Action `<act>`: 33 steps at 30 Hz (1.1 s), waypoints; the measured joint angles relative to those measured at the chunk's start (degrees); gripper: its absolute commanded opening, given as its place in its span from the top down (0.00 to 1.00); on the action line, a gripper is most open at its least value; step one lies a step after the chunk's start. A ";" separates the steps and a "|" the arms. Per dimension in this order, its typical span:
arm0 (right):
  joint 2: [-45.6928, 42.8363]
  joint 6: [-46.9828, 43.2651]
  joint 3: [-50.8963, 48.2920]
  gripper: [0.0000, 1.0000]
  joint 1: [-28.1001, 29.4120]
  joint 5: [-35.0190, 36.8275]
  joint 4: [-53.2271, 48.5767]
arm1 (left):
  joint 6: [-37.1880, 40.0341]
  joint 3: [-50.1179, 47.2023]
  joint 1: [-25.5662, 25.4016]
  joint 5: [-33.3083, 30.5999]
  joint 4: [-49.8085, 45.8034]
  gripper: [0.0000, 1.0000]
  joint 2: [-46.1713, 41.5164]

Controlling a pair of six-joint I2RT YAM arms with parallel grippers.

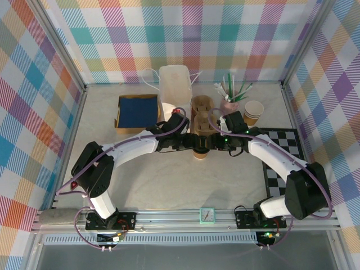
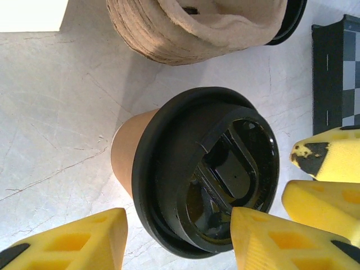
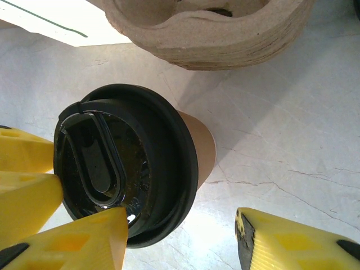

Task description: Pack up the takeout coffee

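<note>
Both jaws close in on the takeout coffee (image 2: 163, 152) from opposite sides.

Jaws of the left gripper (image 2: 179, 212) stand parted astride the black lid's rim, one finger over the lid's top, the other just beside the brown cup wall; whether they pinch it I cannot tell; the right gripper (image 3: 181, 212) is released, one finger overlapping the lid's edge, the other well apart from the cup wall, with bare table (image 3: 281, 140) between them; the coffee stands on the table between the two grippers, lid on; just beyond both sets of fingertips lies the moulded cardboard cup tray (image 2: 191, 28); the two grippers' yellow fingers sit just beside each other over the lid.
</note>
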 measured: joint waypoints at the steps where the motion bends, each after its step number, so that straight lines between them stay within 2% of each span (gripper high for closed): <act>1: 0.15 0.00 0.00 0.46 0.00 0.00 0.02 | 0.00 0.00 0.13 0.00 0.07 0.49 -0.11; 5: 1.16 0.02 0.00 0.47 0.00 -0.17 0.37 | -0.02 -0.26 0.76 -0.02 0.17 0.50 -0.17; 14: 1.95 0.83 0.00 0.59 0.00 -0.85 2.21 | -0.44 -2.51 1.70 0.33 2.45 0.56 0.02; 23: 1.79 1.92 -1.77 0.63 -0.07 -1.51 5.92 | -1.31 -2.71 1.92 1.33 7.37 0.62 1.77; 33: -2.08 2.97 -3.96 0.64 -0.13 4.24 5.57 | -1.70 -1.14 1.46 2.75 10.80 0.62 4.44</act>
